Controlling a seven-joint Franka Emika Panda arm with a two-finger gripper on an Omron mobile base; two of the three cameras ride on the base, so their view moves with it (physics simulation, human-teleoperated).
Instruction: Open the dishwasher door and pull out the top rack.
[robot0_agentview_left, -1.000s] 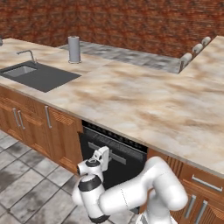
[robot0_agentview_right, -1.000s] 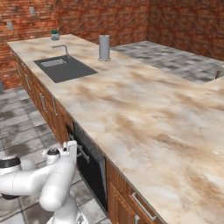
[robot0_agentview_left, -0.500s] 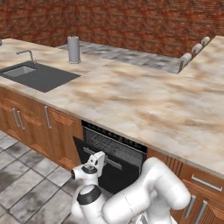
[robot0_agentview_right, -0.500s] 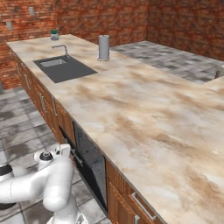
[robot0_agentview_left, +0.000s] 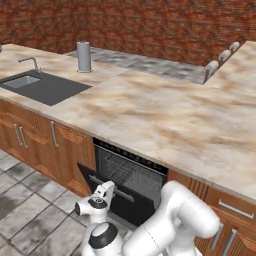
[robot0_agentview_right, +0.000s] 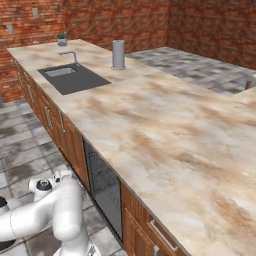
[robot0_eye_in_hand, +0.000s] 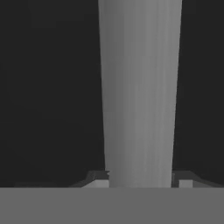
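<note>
Marbled beige surface (robot0_agentview_left: 165, 110) running the length of the kitchen, brick wall behind. Set into it at the far end, a dark sink (robot0_agentview_left: 42, 87) with a curved faucet (robot0_agentview_left: 31, 62); beyond that, upright on the surface, a grey cylindrical canister (robot0_agentview_left: 83, 56) (seen also in the right base view (robot0_agentview_right: 118, 54)). Small potted plant (robot0_agentview_right: 62, 39) at the far corner of the surface. Along the side ledge, a few rolled grey items (robot0_agentview_left: 222, 56), too small to name. Brown wooden cabinet doors (robot0_agentview_left: 65, 150) on either side of the dishwasher, grey tiled floor (robot0_agentview_left: 30, 210) below.

Under the surface's edge, the dishwasher door (robot0_agentview_left: 117, 192) tilted partly open, hinged at the bottom, its top edge leaning out toward the robot. Through the gap, the top rack (robot0_agentview_left: 127, 172) visible as a grey wire grid, inside the dark cavity and not drawn out. Nothing between the arm and the door.

Arm bent low in front of the dishwasher, elbow high, wrist down near the floor. Tool (robot0_agentview_left: 106, 189) at the door's grey bar handle (robot0_eye_in_hand: 139, 92); in the hand view the bar runs straight up between the two fingertips (robot0_eye_in_hand: 98, 180), which sit close at either side of it, closed around the handle.
</note>
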